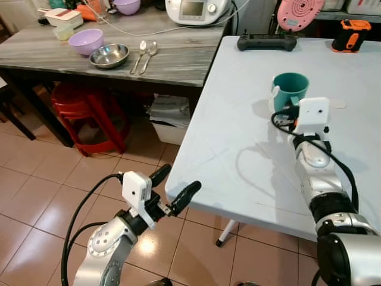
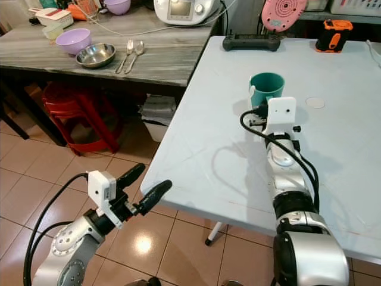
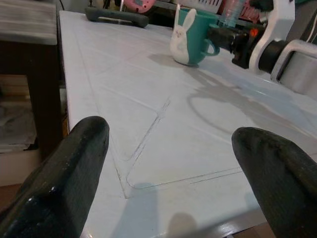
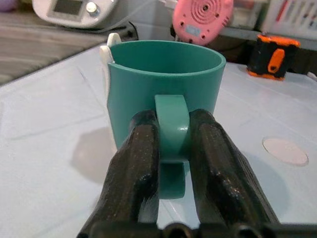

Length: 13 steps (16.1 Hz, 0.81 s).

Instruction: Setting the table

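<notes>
Teal mug (image 4: pixel 163 94) stands upright on my white table (image 1: pixel 238 161), toward its far side, and my right end effector (image 4: pixel 173 148) is clenched on its handle (image 4: pixel 171 130), one black finger pressed to each side. From my head the fingers themselves are hidden behind my white wrist camera housing (image 1: pixel 312 116), so the grip is plain to me only from the wrist. A white rabbit-shaped piece (image 3: pixel 183 37) clings to the mug's outside; from my right wrist just its edge peeks past the rim.

My left end effector (image 1: pixel 174 187) hangs released, fingers spread wide, just off the near corner of the table, over the tiled floor (image 1: pixel 53 185).

Beyond, a grey wooden side table (image 1: pixel 172 56) carries a purple bowl (image 1: pixel 86 41), a steel bowl (image 1: pixel 109 56) and a fork and a spoon. The appliance (image 1: pixel 196 9) behind them is cut off at the top.
</notes>
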Motion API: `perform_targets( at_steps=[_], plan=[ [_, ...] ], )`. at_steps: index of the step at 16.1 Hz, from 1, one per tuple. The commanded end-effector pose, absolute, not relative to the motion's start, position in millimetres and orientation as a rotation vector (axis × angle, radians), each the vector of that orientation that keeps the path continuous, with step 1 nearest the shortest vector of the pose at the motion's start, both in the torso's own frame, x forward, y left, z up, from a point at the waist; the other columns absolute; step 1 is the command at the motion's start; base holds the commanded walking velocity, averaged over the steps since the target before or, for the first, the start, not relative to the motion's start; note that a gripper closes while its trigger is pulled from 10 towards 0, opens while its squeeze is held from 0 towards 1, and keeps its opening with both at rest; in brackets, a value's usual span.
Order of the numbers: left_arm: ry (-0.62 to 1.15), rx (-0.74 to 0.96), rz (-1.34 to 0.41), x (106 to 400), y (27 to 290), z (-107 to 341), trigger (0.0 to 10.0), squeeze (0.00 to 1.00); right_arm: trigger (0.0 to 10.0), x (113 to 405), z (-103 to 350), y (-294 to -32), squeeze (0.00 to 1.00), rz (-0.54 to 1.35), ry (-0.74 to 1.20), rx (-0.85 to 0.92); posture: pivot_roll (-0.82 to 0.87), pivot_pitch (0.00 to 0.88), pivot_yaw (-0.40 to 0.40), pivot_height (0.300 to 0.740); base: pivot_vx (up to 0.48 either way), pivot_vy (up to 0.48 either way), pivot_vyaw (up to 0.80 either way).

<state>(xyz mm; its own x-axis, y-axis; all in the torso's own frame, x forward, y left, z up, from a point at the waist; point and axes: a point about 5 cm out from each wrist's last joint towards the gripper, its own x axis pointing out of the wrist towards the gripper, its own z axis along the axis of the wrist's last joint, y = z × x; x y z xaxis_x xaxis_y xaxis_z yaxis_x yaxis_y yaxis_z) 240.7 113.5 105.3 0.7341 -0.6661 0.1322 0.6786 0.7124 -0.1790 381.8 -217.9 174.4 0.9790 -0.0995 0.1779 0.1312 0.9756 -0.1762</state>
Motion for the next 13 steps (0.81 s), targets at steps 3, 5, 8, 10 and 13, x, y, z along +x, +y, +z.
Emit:
perform_targets(
  at_steps=[3,5,8,10,13],
  plan=[
    [-0.091,-0.162,-0.595,261.7,126.6,103.9,10.0,0.00,0.0,377.5,186.2,-211.9,0.00,-0.116,-0.245,-0.093,-0.01,0.059,0.085,0.740,0.000,0.000,0.00],
    [-0.064,-0.123,-0.436,276.6,137.0,100.1,10.0,0.00,1.8,365.5,178.1,-206.6,0.00,-0.100,-0.258,-0.066,-0.02,0.038,0.081,0.740,0.000,0.000,0.00],
    [-0.026,-0.135,-0.281,289.0,152.1,94.1,10.0,0.00,10.0,339.7,169.9,-198.9,0.00,-0.069,-0.291,-0.082,-0.05,0.013,0.083,0.740,0.000,0.000,0.00],
    [-0.020,-0.144,-0.266,291.2,154.6,91.9,10.0,0.00,10.0,329.4,165.4,-199.9,0.00,-0.085,-0.279,-0.072,-0.06,0.006,0.086,0.740,0.000,0.000,0.00],
    [-0.025,-0.169,-0.276,297.7,151.3,91.0,10.0,0.00,10.0,307.5,154.9,-209.5,0.00,-0.122,-0.241,-0.073,-0.09,0.000,0.099,0.740,0.000,0.081,-0.69]
  ],
)
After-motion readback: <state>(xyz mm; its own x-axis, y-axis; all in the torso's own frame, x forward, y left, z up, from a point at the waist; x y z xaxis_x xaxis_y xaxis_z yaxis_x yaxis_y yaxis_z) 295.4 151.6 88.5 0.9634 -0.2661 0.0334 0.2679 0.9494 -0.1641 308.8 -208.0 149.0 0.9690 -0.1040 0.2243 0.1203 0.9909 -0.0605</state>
